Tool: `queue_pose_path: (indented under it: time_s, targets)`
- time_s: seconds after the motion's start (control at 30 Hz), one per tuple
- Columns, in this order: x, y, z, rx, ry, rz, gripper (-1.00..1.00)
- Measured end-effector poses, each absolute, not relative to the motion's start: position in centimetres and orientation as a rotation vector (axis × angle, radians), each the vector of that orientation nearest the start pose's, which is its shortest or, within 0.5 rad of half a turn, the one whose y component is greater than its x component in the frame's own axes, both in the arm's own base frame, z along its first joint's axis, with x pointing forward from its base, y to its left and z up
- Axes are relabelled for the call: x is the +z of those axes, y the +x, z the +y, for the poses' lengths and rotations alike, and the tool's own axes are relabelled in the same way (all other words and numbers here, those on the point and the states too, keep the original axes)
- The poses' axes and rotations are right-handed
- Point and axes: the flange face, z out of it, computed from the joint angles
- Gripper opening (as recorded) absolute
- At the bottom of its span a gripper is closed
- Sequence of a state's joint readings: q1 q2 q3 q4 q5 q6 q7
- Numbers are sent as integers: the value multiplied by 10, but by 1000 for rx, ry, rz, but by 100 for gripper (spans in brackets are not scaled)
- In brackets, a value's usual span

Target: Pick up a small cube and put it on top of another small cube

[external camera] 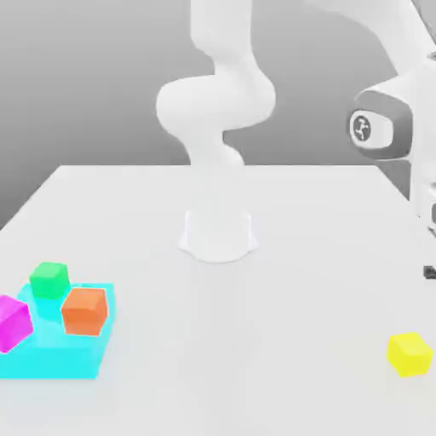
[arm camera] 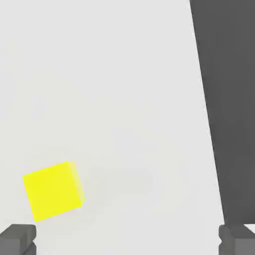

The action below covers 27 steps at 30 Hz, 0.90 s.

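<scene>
The small yellow cube [external camera: 410, 353] rests on the white table near the exterior view's right front corner. In the hand view the same yellow cube [arm camera: 53, 191] lies flat on the table, off to one side of my gripper [arm camera: 127, 242] and close to one fingertip [arm camera: 17, 239]. The jaws stand wide open with nothing between them; the other fingertip [arm camera: 236, 241] sits far across. The gripper hangs above the table, apart from the cube. The arm's wrist [external camera: 387, 128] reaches in at the exterior view's right edge.
At the exterior view's front left, a flat cyan slab [external camera: 60, 356] carries a green cube [external camera: 49, 279], an orange cube [external camera: 84, 310] and a magenta cube [external camera: 13, 323]. The arm's base [external camera: 217, 234] stands mid-table. The table edge [arm camera: 206, 114] runs close beside the gripper.
</scene>
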<state>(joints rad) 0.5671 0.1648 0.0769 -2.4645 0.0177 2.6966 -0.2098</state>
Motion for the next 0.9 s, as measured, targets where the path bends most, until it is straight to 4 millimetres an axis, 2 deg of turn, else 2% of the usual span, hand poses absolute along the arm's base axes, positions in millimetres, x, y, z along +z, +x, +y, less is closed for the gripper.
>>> queue_pose_path:
  time_s: [0.1, 0.23, 0.27, 0.47, 0.5, 0.67, 0.7, 0.77, 0.83, 0.87, 0.9]
  targets:
    - [188, 370, 304, -15, -2779, -1457, 0]
    - [135, 366, 305, -1, -2766, -1490, 0]
    - [128, 365, 305, 0, -2766, -1490, -100]
    - [124, 365, 305, 3, -2766, -1491, -100]
    - [129, 365, 305, 3, -2766, -1492, -100]
    - [184, 367, 302, 1, -2770, -1486, -100]
    - [195, 379, 285, -6, -2796, -1452, -100]
    - [216, 407, 237, -22, -2863, -1358, -100]
    - [233, 427, 188, -32, -2922, -1262, -100]
    - [241, 436, 159, -34, -2955, -1198, -100]
    - [249, 445, 122, -35, -2997, -1108, -100]
